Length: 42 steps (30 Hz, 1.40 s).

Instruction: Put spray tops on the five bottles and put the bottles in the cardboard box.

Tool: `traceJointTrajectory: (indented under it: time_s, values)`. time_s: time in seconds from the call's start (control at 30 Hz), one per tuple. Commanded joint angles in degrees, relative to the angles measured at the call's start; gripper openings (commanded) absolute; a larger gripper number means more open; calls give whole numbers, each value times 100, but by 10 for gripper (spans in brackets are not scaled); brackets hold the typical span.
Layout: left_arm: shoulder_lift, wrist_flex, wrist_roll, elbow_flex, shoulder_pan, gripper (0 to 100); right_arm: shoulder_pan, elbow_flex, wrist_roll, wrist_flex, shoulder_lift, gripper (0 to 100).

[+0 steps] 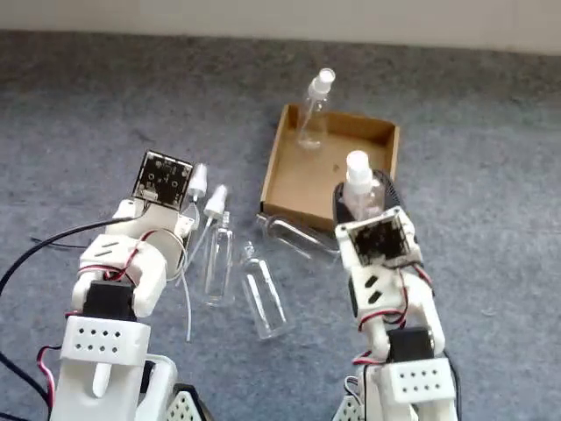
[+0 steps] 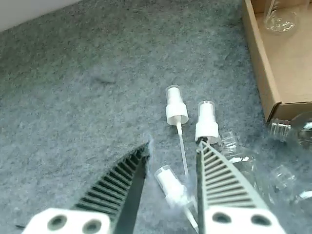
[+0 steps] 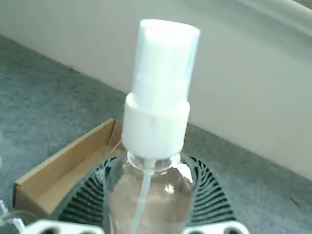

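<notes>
While one standing bottle [image 1: 313,110] with its spray top on occupies the far corner of the cardboard box [image 1: 302,189], the high view shows the right gripper [image 1: 364,200] carrying a held bottle [image 1: 358,180], also capped, upright at the box's near right corner. Three uncapped bottles [image 1: 263,298] lie just off the box's near left side, and the left arm [image 1: 123,263] sits farther out on that side beside the loose spray tops [image 1: 215,202]. In the left wrist view, the left gripper [image 2: 173,145] has its fingers partly open and grips nothing. One nearest top [image 2: 170,183] lies on the mat between them, and two more lie between it and the box. In the right wrist view, the right gripper's fingers are clamped on the held bottle's clear body, with the box wall just behind. The step in hand looks to be boxing the second bottle. The next move probably calls for lowering it inside the box wall before letting go, and then for the left fingers to close on the nearest top.
</notes>
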Motion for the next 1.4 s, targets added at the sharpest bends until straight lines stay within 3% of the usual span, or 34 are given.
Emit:
traceJointTrajectory:
  time_s: [0.0, 0.2, 0.37, 0.63, 0.8, 1.37]
  values:
    - [-127, -677, -9, 444, -84, 153, 101, -1244, -273, -796, 1499, 5]
    - [-127, -1600, 404, 1068, -84, 153, 312, -2914, -1310, -1393, 3908, 5]
    - [-127, -1714, 457, 1147, -84, 153, 426, -3829, -1327, -2501, 5824, 5]
    - [-119, -1723, 440, 1253, 207, 153, 593, -5077, -1363, -3002, 8391, 5]
    - [-119, -2013, 440, 1411, 251, 153, 716, -5367, -1363, -4312, 9156, 5]
    - [-119, -2075, 440, 1464, 259, 153, 708, -5367, -1363, -5007, 10343, 5]
